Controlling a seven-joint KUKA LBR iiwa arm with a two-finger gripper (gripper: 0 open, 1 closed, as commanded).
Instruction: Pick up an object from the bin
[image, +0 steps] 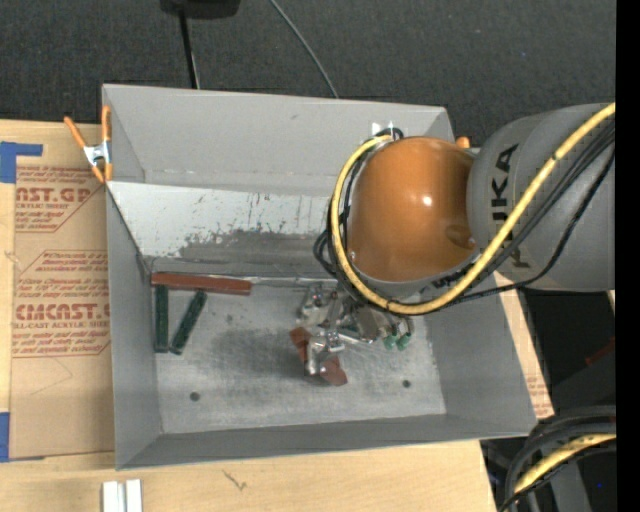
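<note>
1. A reddish-brown block lies right by my gripper (322, 348), on the floor of the grey metal bin (260, 410), right of its middle: the middle of the block is hidden behind the gripper's fingers.
2. My gripper sits low over the floor. Whether it is open, closed or clamped on the block, I cannot tell.
3. Just to its right sit small green fittings (400, 340), part of my gripper.
4. Above that looms my orange cover (410, 210), ringed with yellow and black cables.
5. Well apart, on the left, a left dark green stick (160, 320) and a right dark green stick (188, 322) lie side by side.
6. Farthest back, a long reddish-brown bar (200, 284) lies along the foot of the far wall, just above the sticks.
</note>
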